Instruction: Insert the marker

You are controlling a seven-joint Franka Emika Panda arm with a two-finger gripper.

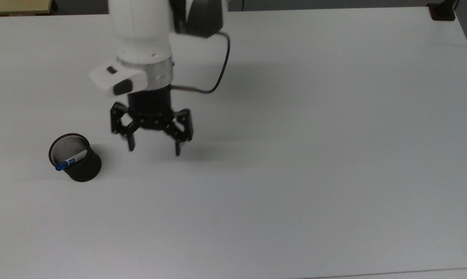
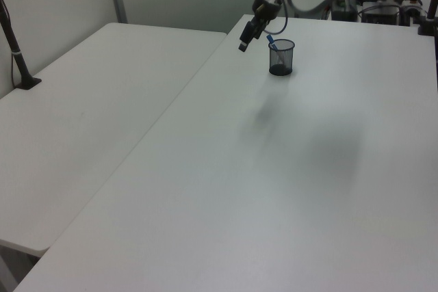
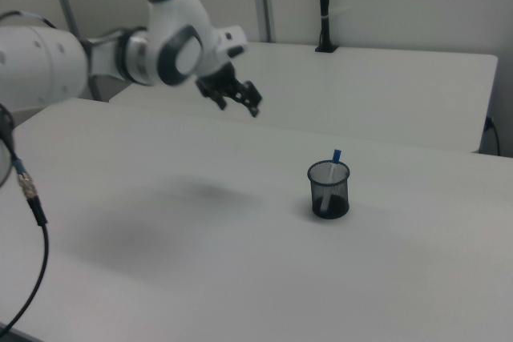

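Marker (image 1: pixel 71 161) inside mesh cup (image 1: pixel 82 170)

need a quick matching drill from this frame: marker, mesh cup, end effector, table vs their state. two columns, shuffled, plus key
Things:
1. marker
2. mesh cup
3. end effector
4. table

States:
A. black, standing upright on the table
B. open, holding nothing, off to the top view's right of the cup
C. white, bare apart from the cup
D. leaning inside the cup, blue end poking over the rim

Pairs: 1-D, 2-A, 3-B, 4-C
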